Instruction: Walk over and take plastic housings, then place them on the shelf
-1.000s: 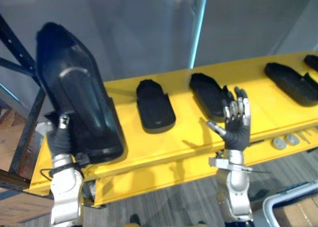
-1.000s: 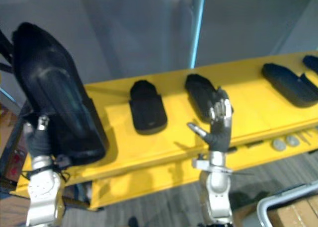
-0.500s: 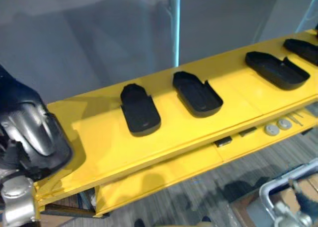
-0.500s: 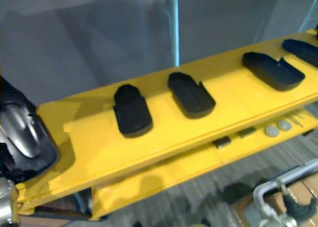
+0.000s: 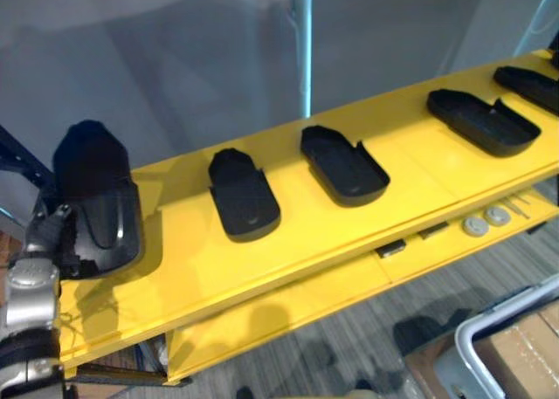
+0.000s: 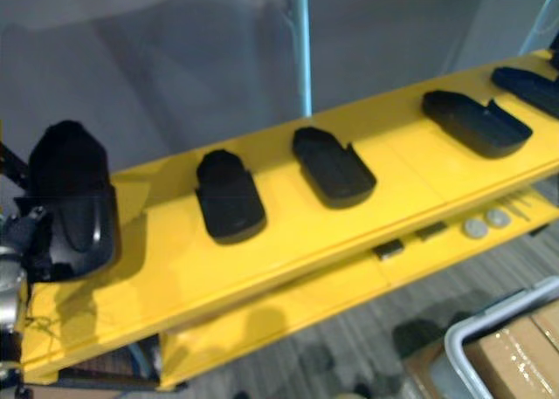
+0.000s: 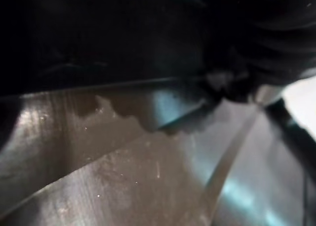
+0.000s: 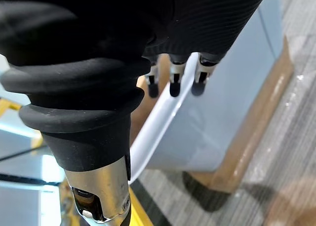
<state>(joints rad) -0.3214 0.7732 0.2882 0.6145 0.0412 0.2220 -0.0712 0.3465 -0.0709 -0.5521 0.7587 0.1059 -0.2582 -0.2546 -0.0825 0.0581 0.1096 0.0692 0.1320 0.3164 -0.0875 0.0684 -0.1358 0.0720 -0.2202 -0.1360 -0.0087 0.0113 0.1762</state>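
A long yellow shelf [image 5: 419, 168] carries several black plastic housings: one [image 5: 244, 194] left of centre, one [image 5: 343, 163] in the middle and one [image 5: 480, 120] at the right. Another black housing [image 5: 92, 198] is held tilted over the shelf's left end. My left hand [image 5: 54, 242] is at its near end, the thumb over its edge and the fingers under it. In the left wrist view this housing's dark underside [image 7: 98, 33] sits very close. My right hand [image 8: 173, 82] hangs low with straight fingers and holds nothing.
A lower yellow tier [image 5: 288, 303] holds small round silver parts [image 5: 476, 226]. A pale upright post [image 5: 303, 50] stands behind the shelf, and a dark rack frame [image 5: 17, 150] is at the far left. A white-rimmed bin with a cardboard box [image 5: 511, 347] sits on the floor at lower right.
The left hand has brought the big housing from upright down towards the shelf's left end. The right hand, raised before the shelf a second ago, has dropped low. The camera has shifted.
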